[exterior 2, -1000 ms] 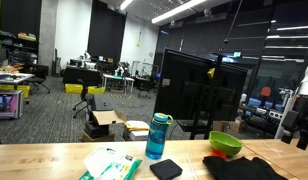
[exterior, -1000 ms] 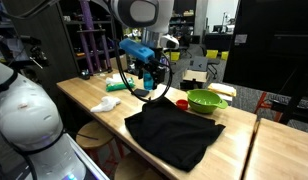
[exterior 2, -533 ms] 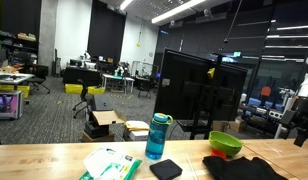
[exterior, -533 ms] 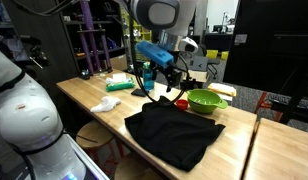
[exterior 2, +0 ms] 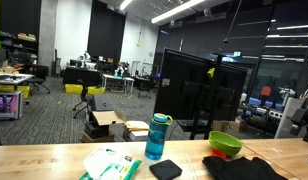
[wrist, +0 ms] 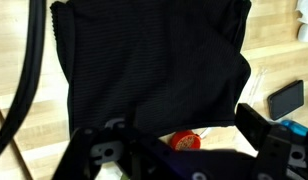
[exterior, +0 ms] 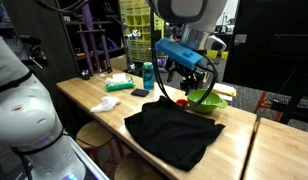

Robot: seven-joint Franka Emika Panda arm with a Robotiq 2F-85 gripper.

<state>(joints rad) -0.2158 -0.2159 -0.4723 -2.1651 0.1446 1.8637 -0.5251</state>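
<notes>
The black cloth (exterior: 174, 135) is spread on the table (exterior: 94, 98), lower centre of the frame. It is judged light and limp, best pinched at a raised edge fold. The gripper (exterior: 192, 82) is seen above its far edge, jaws spread and empty.

One black crumpled cloth (exterior: 174, 135) lies on the wooden counter (exterior: 89, 95). Just beside the cloth are one green plastic bowl (exterior: 204, 99) and one small red round thing (wrist: 185, 141). Near the cloth's far edge is one flat black rectangular case (exterior: 141, 93). Farther from the cloth stand one blue drinking bottle (exterior: 148, 75), one green-and-white packet (exterior: 119, 83) and one white crumpled wad (exterior: 106, 104). No kind shows twice.
</notes>
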